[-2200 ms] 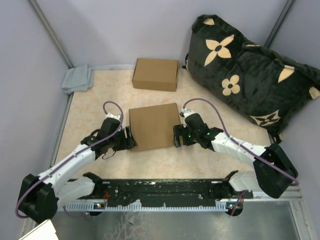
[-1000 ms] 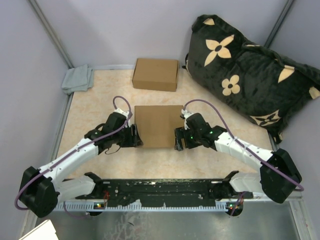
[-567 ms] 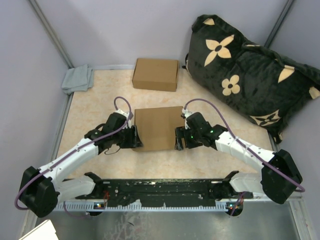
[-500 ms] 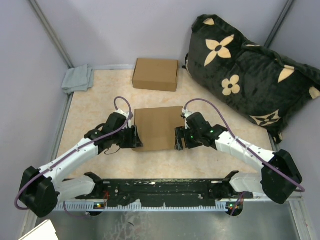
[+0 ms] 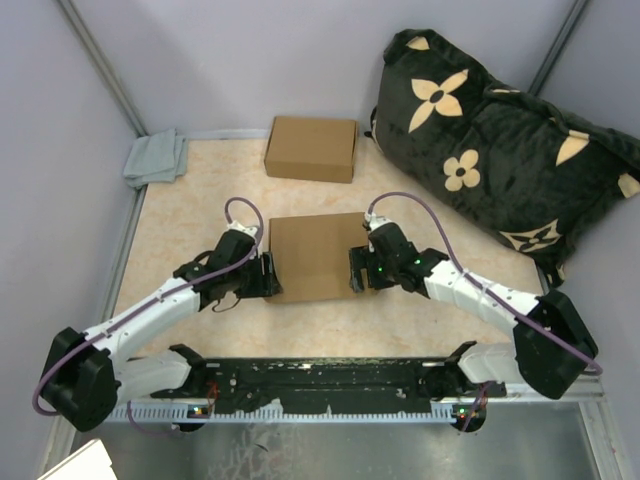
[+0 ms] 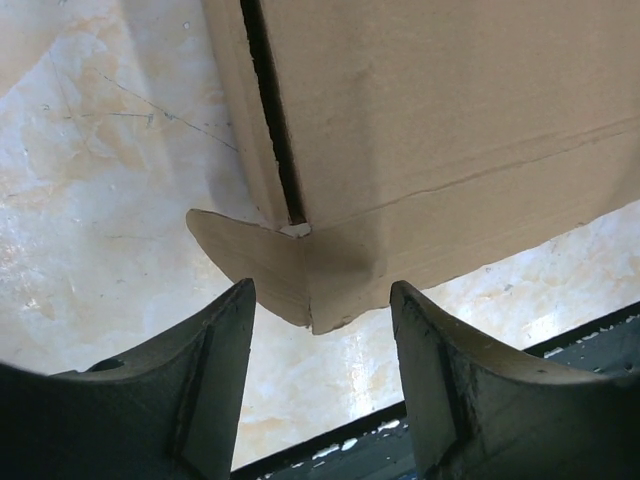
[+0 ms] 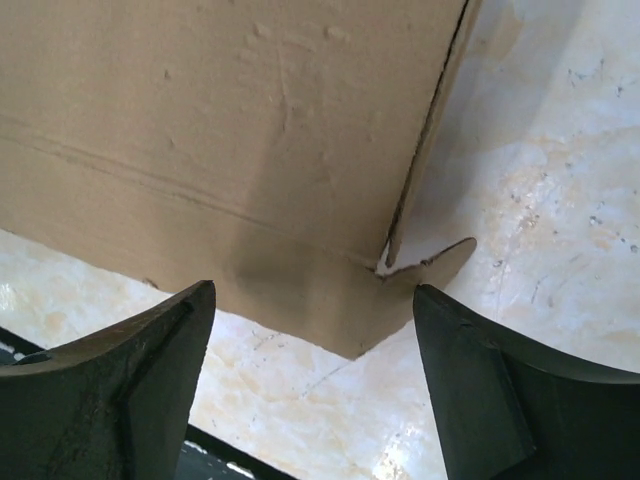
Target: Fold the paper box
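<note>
Paper box (image 5: 316, 256), brown cardboard

Matt cardboard box (image 5: 315, 255), glossy marbled table (image 5: 180, 230)

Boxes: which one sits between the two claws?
The nearer brown box, with the left claw and right claw beside it. The other box sits farther back, alone.

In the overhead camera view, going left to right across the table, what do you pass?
Grey cloth → left arm's fingers → near cardboard box → right arm's fingers → black flowered cushion.
</note>
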### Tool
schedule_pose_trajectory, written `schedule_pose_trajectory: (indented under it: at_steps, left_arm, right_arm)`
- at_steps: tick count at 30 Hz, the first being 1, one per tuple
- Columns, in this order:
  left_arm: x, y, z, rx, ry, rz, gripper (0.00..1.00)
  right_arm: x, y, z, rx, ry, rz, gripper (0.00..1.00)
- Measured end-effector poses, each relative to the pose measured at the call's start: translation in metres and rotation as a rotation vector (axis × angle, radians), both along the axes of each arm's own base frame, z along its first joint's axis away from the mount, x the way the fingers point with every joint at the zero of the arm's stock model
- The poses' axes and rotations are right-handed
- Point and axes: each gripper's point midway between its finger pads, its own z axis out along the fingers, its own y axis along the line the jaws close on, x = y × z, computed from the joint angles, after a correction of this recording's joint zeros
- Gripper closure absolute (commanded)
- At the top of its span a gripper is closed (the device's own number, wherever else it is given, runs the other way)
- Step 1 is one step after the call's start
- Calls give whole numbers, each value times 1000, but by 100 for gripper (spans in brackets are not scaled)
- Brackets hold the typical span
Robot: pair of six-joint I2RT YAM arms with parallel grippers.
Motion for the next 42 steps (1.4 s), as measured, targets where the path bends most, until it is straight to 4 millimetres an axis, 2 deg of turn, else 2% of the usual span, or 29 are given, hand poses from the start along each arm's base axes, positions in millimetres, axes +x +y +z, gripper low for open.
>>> schedule_pose_trajectory:
  at_steps: [4, 7, 9, 12, 23, 27, 31, 34, 42]
  left_arm:
    - [1, 1, -9, 12, 7, 5, 40]
    - [2, 2, -14, 22, 11, 9, 44]
    - [2, 2, -15, 22, 12, 9, 50]
    - [1, 0, -16, 11, 13, 2, 56]
    - [-10, -7, 3, -47, 29, -38, 58]
    - [-10, -8, 9, -51, 29, -42, 59]
    - [-12, -9, 9, -58, 35, -48, 60]
    - [-12, -12, 7, -64, 44, -56, 61]
    - [-10, -18, -10, -47, 107, -63, 63]
  right_arm:
    - [4, 5, -10, 1, 9, 5, 22]
    - [2, 5, -16, -5, 23, 8, 34]
    - [0, 6, -18, 1, 31, 15, 40]
    - [-5, 9, -19, 17, 51, 33, 43]
    - [-25, 3, -6, 37, 111, 31, 40]
    - [-25, 3, 3, 50, 138, 17, 40]
    - [-22, 1, 7, 53, 159, -4, 40]
    - [-19, -2, 3, 46, 183, -20, 40]
    - [-5, -6, -2, 35, 232, -53, 42]
